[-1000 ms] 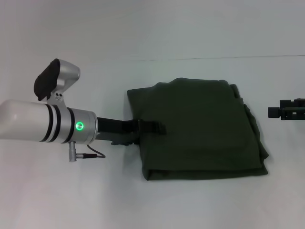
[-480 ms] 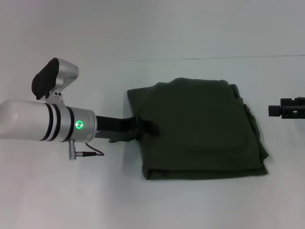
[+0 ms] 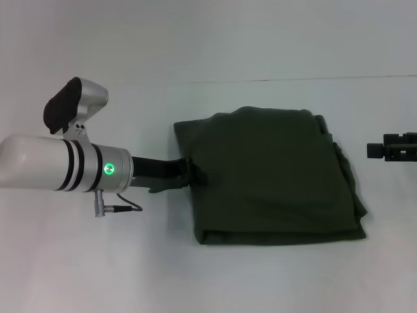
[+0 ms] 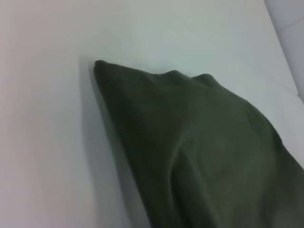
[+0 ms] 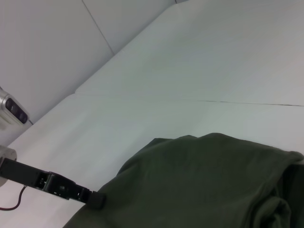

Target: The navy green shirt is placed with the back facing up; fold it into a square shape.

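The navy green shirt (image 3: 273, 176) lies folded into a rough rectangle on the white table, plain side up, with stacked layers showing along its right and near edges. My left gripper (image 3: 197, 175) reaches in from the left and sits at the shirt's left edge, just touching the cloth. The right wrist view shows that same left gripper (image 5: 96, 199) as a dark bar at the edge of the shirt (image 5: 199, 185). In the left wrist view the shirt (image 4: 204, 152), a raised corner of it and the white table appear. My right gripper (image 3: 374, 151) is parked off the shirt's right side, apart from it.
The white table (image 3: 98, 261) runs all round the shirt. A thin seam (image 3: 260, 81) crosses the surface behind it. The left arm's silver forearm with a green light (image 3: 108, 171) and a cable hangs over the table's left part.
The left gripper has closed most of the way at the shirt's left edge. The shirt and the right arm have not moved.
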You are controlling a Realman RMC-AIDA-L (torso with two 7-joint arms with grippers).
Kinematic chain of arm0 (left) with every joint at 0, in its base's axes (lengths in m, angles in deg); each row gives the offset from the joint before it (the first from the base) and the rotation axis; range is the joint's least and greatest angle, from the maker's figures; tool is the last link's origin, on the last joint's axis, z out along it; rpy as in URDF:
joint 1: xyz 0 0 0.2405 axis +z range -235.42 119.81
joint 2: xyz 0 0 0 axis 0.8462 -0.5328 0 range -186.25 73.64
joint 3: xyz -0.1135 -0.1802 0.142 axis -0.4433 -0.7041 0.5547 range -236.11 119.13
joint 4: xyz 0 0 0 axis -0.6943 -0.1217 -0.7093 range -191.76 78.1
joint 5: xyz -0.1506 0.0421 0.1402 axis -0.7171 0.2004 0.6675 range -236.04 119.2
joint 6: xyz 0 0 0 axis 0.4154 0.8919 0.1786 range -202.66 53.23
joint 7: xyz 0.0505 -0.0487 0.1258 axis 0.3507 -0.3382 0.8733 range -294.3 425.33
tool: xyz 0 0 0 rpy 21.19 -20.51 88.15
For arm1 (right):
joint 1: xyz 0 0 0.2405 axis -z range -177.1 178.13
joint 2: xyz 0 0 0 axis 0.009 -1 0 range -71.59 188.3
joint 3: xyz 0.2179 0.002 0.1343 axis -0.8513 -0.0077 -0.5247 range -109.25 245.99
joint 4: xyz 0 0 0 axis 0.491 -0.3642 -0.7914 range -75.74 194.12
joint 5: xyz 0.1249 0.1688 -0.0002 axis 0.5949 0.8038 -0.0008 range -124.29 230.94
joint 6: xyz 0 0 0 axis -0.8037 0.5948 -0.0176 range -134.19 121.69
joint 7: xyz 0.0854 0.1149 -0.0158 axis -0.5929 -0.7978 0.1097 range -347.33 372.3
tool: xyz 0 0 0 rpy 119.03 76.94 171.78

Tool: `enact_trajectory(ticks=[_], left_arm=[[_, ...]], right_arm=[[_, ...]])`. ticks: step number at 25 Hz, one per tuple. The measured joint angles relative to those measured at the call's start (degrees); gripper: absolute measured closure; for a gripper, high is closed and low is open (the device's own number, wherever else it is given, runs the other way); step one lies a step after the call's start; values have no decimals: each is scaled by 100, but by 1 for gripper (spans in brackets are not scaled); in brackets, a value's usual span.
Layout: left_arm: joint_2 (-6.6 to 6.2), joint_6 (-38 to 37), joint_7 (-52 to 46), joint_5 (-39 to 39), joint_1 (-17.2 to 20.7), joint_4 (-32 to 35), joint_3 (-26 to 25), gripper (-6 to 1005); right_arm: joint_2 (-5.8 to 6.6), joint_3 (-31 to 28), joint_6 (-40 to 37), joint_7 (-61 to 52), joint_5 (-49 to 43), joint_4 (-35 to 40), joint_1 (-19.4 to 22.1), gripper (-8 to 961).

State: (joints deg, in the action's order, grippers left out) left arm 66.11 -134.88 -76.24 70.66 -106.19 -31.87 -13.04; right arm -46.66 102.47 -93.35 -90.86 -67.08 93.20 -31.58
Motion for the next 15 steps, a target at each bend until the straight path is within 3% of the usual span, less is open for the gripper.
enact_trajectory(ticks=[4,8,15], left_arm=[[-17,1,-22,3,-2,0,136,916],[-69,-58,-56,3,51,24,153,917],[-300,-474,-53,15,289,292,-81,918]], right_arm=[[-15,0,-2,-1,9,0,2,69],[-25,0,8,-1,14,0,6,67],[-48,0,20,-18,15,0,10,64]])
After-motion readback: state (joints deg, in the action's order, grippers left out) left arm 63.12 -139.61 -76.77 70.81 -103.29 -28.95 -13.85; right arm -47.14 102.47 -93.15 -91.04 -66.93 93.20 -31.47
